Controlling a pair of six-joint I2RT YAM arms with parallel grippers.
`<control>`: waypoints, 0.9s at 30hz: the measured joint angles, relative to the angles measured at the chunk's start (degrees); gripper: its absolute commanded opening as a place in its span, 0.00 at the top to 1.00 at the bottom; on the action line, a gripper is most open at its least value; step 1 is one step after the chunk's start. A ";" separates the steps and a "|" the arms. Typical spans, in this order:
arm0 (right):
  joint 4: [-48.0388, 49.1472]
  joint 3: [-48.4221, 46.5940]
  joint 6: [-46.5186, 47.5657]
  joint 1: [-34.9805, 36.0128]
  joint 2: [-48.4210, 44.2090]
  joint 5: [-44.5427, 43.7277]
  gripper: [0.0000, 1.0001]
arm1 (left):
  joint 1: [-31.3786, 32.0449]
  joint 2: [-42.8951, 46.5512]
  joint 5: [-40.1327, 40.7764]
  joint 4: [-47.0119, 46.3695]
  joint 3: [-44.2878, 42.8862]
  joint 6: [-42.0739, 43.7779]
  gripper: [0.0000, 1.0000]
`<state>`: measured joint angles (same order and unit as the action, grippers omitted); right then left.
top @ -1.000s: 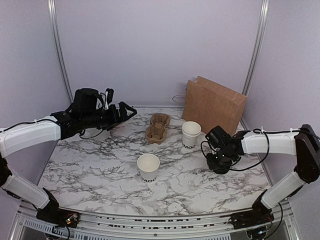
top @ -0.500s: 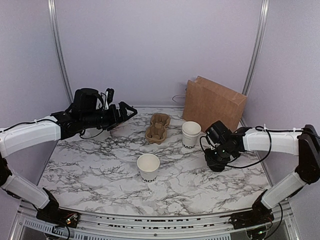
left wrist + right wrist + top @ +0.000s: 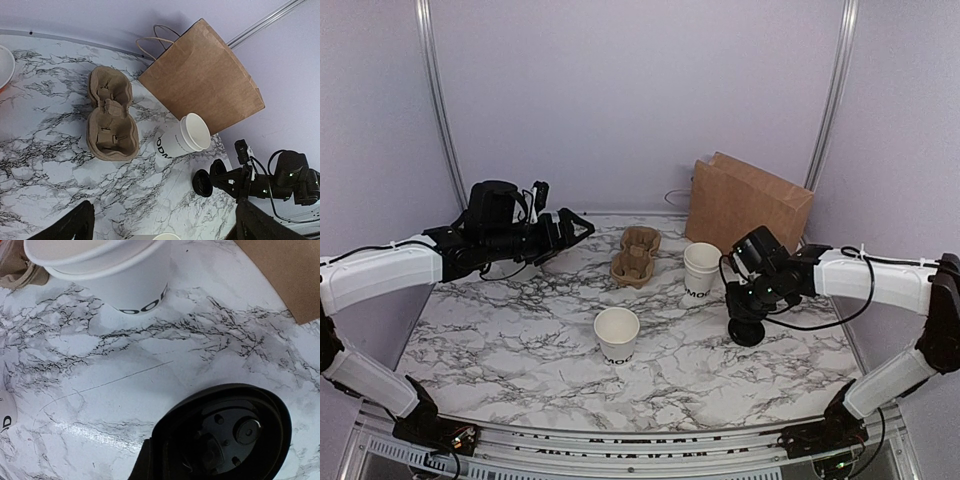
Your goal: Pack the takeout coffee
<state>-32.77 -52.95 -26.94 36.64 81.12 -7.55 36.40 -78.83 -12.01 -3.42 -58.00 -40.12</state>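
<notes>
Lidding step rn imo: right pincer (image 3: 748,316) is pinching the black lid (image 3: 749,333) up off the surface (image 3: 520,330), just beside the open cup (image 3: 701,270) sitting by the bag (image 3: 748,208). Left pincer (image 3: 563,222) is hanging spread wide. Next it's needing the lid leveled over the rim, then pressed on.

Overhead view looks down from the near side — both closer wrist views share its brown bag (image 3: 748,210)
</notes>
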 measured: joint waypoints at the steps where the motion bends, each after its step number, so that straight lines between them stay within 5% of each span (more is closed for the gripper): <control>1: 0.00 -0.35 -0.04 0.02 -0.11 0.13 0.98 | 0.00 0.00 -0.02 0.00 0.00 -0.02 0.01; 15: 0.74 -7.30 -1.09 2.40 -0.76 5.64 0.98 | 0.00 0.00 -1.03 -0.48 0.72 -0.42 0.01; 27: 19.26 -18.51 -5.97 4.35 1.84 23.98 0.96 | -0.24 2.82 -3.67 -4.52 2.47 -0.17 0.01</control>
<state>-13.52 -71.46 -32.91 40.99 82.96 16.43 36.16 -76.01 -15.68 -7.94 -55.53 -40.29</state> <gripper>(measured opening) 0.036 0.992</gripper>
